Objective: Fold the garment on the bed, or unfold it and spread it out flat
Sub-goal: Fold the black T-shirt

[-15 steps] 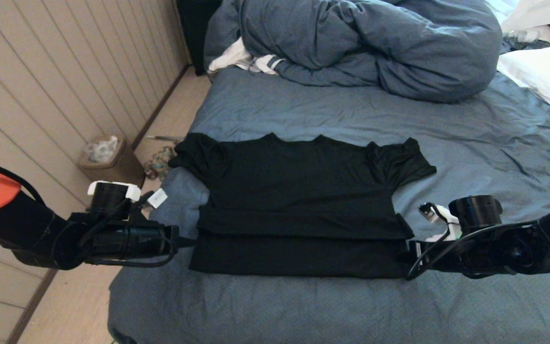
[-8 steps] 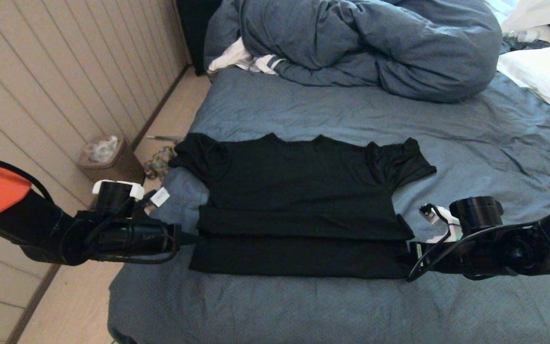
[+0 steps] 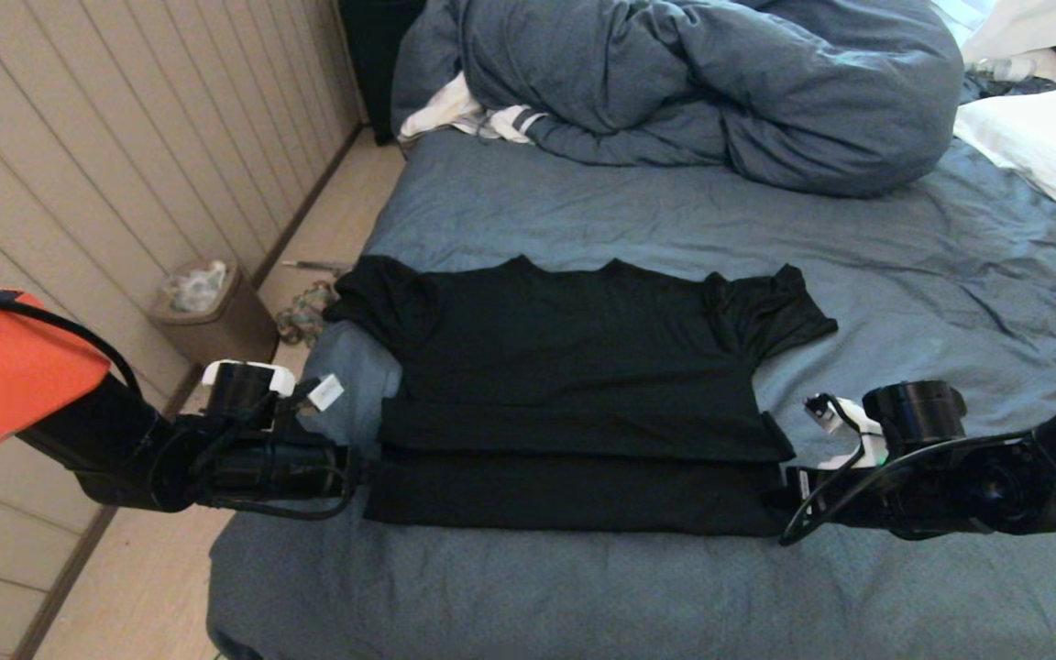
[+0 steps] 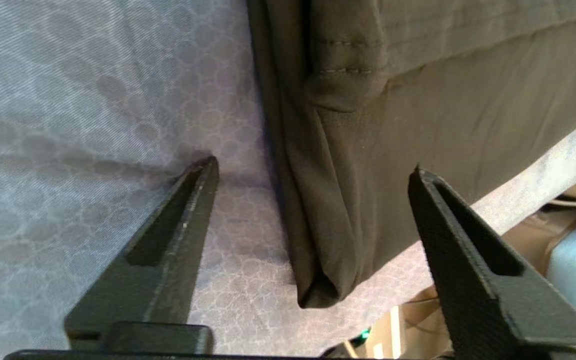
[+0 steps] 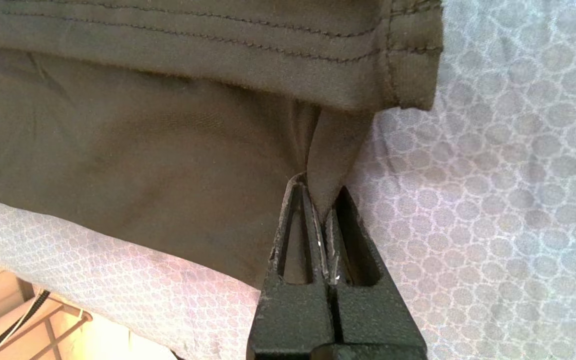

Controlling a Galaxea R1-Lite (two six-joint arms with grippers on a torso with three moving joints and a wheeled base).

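Black and thin, the T-shirt lies on the blue-grey sheet of the bed, its lower part folded up over the body, sleeves spread to either side. The left gripper sits at the shirt's near-left folded corner with jaws spread wide, holding nothing. The right gripper is at the near-right corner, jaws pinched tight on a tuck of fabric. A bunched duvet lies beyond.

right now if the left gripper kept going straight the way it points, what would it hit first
Most likely the black t-shirt. The left gripper is open, and the shirt's folded corner lies just ahead between its fingers, on the bed. Whether it would meet the cloth or slide over it is hard to judge.
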